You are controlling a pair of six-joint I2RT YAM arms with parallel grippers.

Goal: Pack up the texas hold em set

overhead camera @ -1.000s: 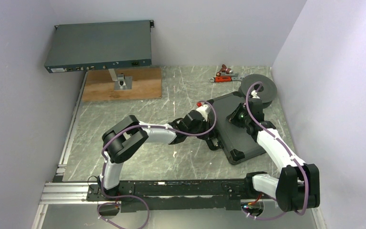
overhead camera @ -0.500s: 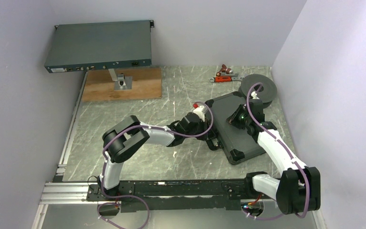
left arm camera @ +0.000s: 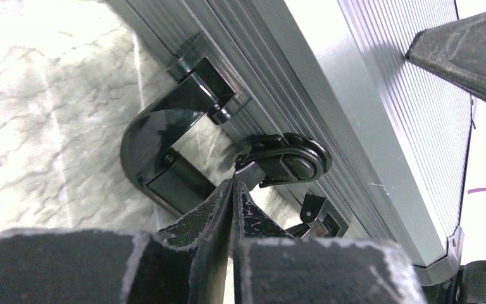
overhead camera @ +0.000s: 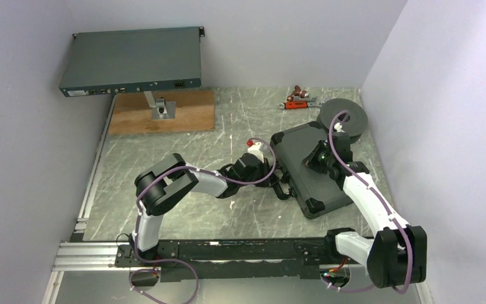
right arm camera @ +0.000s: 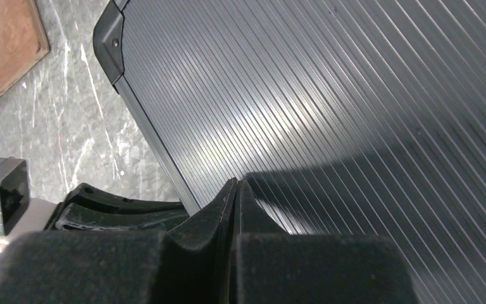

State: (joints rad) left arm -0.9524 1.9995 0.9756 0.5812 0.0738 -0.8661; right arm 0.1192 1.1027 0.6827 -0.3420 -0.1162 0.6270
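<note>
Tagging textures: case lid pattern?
Dark grey case lid, fine parallel ribbing; clearest in right wrist view.

Overhead rear view, wrist views close, apparently sharing the case (overhead camera: 294, 149)

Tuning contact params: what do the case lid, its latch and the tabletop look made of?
Case lid: ribbed satin grey; plastic or thin aluminium, judging by the sheen along its fine ridges.
Latch: glossy black, painted metal or plastic; it shows sharp reflections.
Tabletop: grey with white veins, a marble look; possibly laminate.

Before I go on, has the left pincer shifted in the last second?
Yes. In the top view the left pincer has drawn slightly leftward, away from the black spool.
</note>
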